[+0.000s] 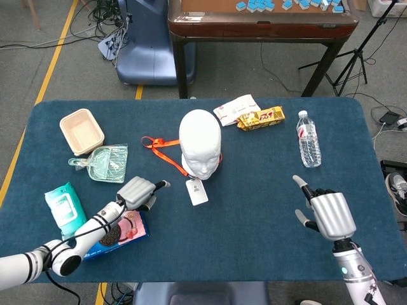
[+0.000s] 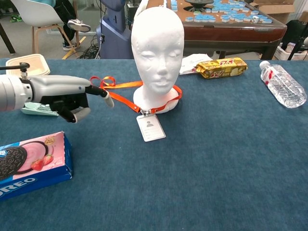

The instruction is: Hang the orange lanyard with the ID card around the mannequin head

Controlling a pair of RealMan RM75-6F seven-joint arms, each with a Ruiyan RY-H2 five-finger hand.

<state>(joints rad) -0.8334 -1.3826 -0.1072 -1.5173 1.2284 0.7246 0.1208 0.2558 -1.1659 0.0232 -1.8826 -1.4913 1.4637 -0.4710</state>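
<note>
The white mannequin head point(image 1: 200, 143) point(image 2: 158, 53) stands upright mid-table. The orange lanyard point(image 1: 159, 145) point(image 2: 115, 91) wraps the front of its base, and its loop trails left on the cloth. The ID card point(image 1: 196, 191) point(image 2: 150, 127) lies flat in front of the base. My left hand point(image 1: 140, 192) point(image 2: 72, 96) hovers left of the card and holds nothing. One finger stretches toward the strap while the others are half curled. My right hand point(image 1: 331, 215) is open near the front right, far from the lanyard, and shows only in the head view.
An Oreo box point(image 1: 111, 232) point(image 2: 29, 163) lies under my left forearm. A green packet point(image 1: 105, 163), a beige container point(image 1: 81, 131) and a tissue pack point(image 1: 60, 203) sit on the left. A water bottle point(image 1: 308, 147) point(image 2: 284, 89) and a yellow snack point(image 1: 261, 117) lie to the right.
</note>
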